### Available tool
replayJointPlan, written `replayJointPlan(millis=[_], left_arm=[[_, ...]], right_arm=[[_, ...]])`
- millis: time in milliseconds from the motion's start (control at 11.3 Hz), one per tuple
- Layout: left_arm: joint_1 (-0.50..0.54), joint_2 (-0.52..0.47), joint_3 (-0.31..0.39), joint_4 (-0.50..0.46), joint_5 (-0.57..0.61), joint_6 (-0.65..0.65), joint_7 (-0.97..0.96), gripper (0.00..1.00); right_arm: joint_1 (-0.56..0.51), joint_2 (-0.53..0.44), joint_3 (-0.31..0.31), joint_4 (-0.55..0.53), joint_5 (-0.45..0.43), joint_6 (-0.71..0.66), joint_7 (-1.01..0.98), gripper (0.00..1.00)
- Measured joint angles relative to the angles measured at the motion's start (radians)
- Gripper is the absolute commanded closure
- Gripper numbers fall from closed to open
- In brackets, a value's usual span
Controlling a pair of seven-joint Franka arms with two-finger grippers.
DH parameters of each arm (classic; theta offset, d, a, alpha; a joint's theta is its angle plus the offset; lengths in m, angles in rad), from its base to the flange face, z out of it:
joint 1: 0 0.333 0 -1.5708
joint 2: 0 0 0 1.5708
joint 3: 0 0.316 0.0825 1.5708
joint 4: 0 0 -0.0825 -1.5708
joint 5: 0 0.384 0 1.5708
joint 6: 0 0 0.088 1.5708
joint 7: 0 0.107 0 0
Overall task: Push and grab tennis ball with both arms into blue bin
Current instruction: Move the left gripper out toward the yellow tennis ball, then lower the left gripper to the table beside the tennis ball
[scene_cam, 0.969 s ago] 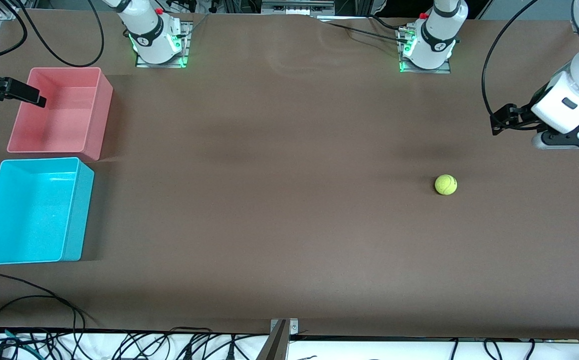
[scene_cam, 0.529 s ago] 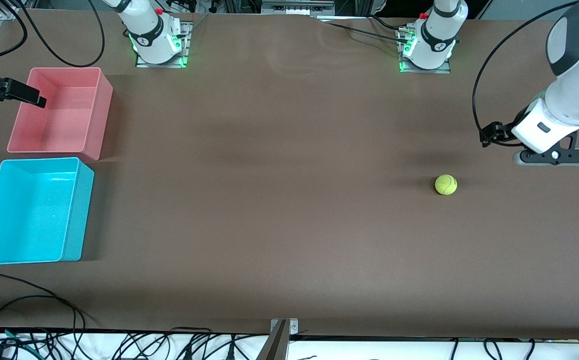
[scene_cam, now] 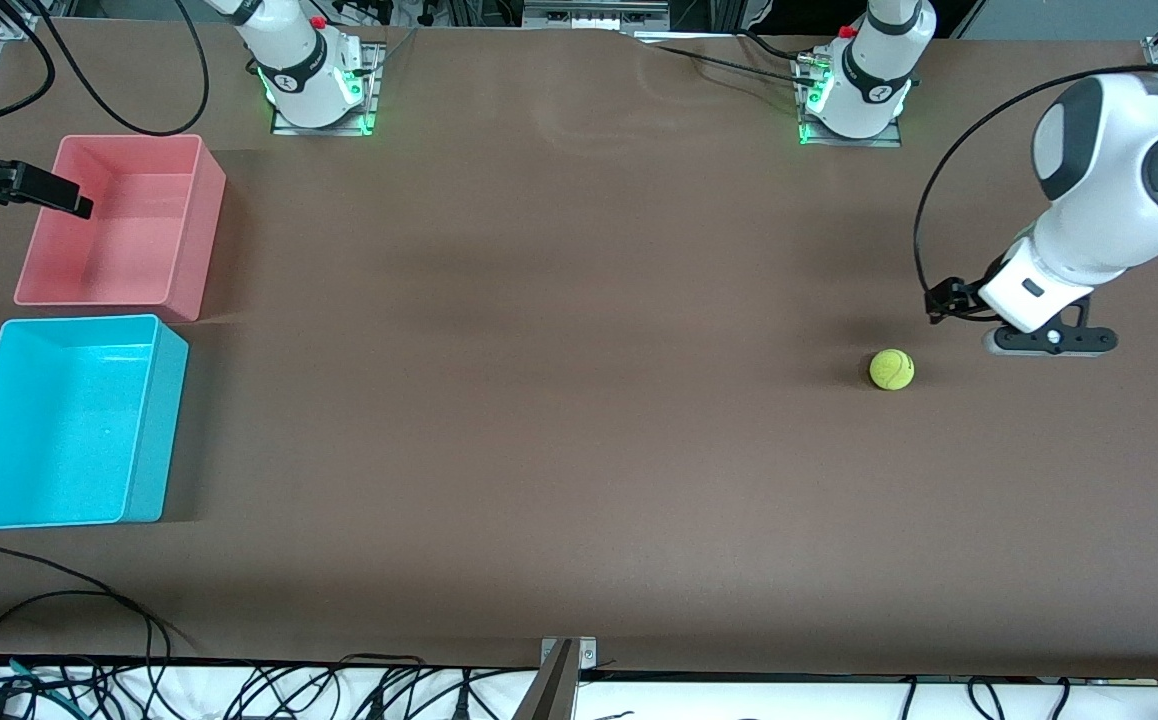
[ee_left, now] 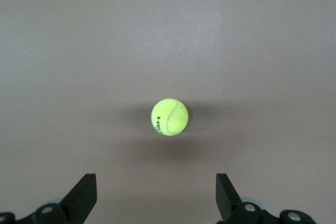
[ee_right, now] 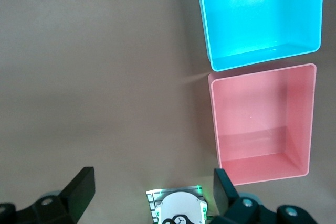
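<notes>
Front view: tennis ball (scene_cam: 891, 369), one, lying free on the brown table (scene_cam: 559, 400) at lower right of centre of the frame, touched by nothing; blue bin (scene_cam: 64, 420) at the frame's lower left edge, with a pink bin (scene_cam: 119, 220) just above it in the picture, both empty as far as can be seen. Left gripper (scene_cam: 1047, 342) is still high over the table at right of frame, above and to the right of the ball in the picture and toward the left arm's end of the table, forearm angled down from a bulky white elbow at upper right; its fingers are hard to read from here. Right gripper (scene_cam: 59, 195) shows at the upper left edge, poised above the pink bin's rim; that arm waits. Step judged in hand: the approach before the push, ball not yet contacted, task barely begun. Left wrist view: ball (ee_left: 169, 117) centred, ahead of two black fingertips (ee_left: 84, 195) spread wide with nothing between them. Next move likely calls for lowering the fingers to ball height and sweeping it toward the bins' end of the table. Right wrist view: fingers (ee_right: 79, 187) likewise spread and empty, camera looking straight down; blue bin (ee_right: 262, 56) at upper right, pink bin (ee_right: 262, 124) below it.
</notes>
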Motion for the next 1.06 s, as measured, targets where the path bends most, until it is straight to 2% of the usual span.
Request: replayJointPlan(millis=[88, 176, 264, 353, 441, 705, 1058], left_arm=[[0.0, 0.001, 0.002, -0.049, -0.01, 0.07, 0.0, 0.16], [0.001, 0.002, 0.005, -0.097, -0.014, 0.134, 0.0, 0.3], [0.002, 0.005, 0.006, -0.139, -0.014, 0.184, 0.003, 0.52], [0.003, 0.011, 0.006, -0.168, -0.014, 0.217, 0.012, 0.82], [0.003, 0.019, 0.006, -0.183, -0.014, 0.231, 0.027, 1.0], [0.006, 0.041, 0.006, -0.188, -0.014, 0.239, 0.097, 1.0], [0.053, 0.078, 0.009, -0.189, -0.019, 0.283, 0.499, 1.0]], right_arm=[[0.0, 0.002, 0.0, 0.0, 0.0, 0.0, 0.0, 0.0], [0.0, 0.003, 0.0, 0.0, 0.0, 0.0, 0.0, 0.0], [0.0, 0.003, 0.0, 0.0, 0.0, 0.0, 0.0, 0.0], [0.0, 0.003, -0.001, 0.0, 0.0, 0.0, 0.0, 0.0], [0.0, 0.003, -0.001, 0.0, 0.0, 0.0, 0.0, 0.0], [0.0, 0.003, -0.01, 0.0, 0.0, 0.001, 0.0, 0.0], [0.0, 0.003, -0.012, 0.0, 0.0, 0.001, 0.0, 0.0]])
